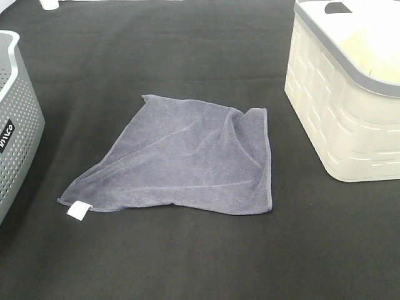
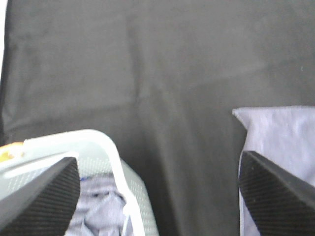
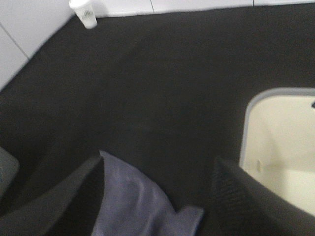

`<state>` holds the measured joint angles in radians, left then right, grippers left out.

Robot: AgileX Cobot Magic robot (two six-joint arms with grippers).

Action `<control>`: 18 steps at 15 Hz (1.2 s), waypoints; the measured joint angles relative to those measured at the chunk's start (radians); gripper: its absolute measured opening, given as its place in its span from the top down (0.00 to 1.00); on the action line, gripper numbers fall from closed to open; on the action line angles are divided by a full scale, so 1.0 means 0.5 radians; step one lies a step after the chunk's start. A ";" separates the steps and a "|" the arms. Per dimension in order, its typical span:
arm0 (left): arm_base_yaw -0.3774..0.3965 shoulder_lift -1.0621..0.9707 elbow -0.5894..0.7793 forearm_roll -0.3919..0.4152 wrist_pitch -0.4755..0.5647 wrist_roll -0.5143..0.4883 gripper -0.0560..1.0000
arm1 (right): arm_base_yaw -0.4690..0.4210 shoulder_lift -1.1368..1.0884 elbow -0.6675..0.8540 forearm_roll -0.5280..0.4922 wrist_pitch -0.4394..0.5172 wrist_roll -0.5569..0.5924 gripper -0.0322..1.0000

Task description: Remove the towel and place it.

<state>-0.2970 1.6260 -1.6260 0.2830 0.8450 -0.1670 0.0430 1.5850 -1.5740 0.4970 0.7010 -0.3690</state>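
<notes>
The grey-purple towel [image 1: 187, 159] lies spread and slightly rumpled on the black table, its white tag [image 1: 79, 211] at the near left corner. Neither gripper shows in the exterior high view. In the left wrist view my left gripper [image 2: 157, 164] is open and empty, with a towel corner [image 2: 280, 132] beside one finger [image 2: 275, 196]. In the right wrist view my right gripper [image 3: 160, 164] is open and empty above the table, with part of the towel [image 3: 133, 201] between its fingers.
A grey perforated basket [image 1: 15, 125] stands at the left edge; the left wrist view shows its rim [image 2: 98, 140] and pale cloth [image 2: 98, 206] inside. A cream basket [image 1: 350, 106] stands at the right, also in the right wrist view [image 3: 246, 123]. A white cup [image 3: 83, 12] stands at the far edge.
</notes>
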 joint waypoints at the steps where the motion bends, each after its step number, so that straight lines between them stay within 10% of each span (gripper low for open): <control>1: 0.000 0.026 -0.074 -0.030 0.124 0.026 0.17 | 0.000 0.052 -0.168 -0.268 0.238 0.164 0.36; 6: 0.002 0.134 -0.418 -0.206 0.680 0.108 0.17 | 0.000 0.080 -0.532 -0.910 0.972 0.378 0.36; 12: 0.006 -0.118 -0.460 -0.430 0.734 -0.046 0.17 | 0.000 -0.176 -0.502 -1.006 1.024 0.510 0.36; 18: 0.006 -0.652 0.296 -0.554 0.740 -0.210 0.17 | 0.000 -0.800 0.196 -1.006 1.036 0.528 0.36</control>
<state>-0.2940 1.3000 -1.4780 0.0060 1.2150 -0.2720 0.0430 1.1850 -1.4760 -0.0060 1.2190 -0.1050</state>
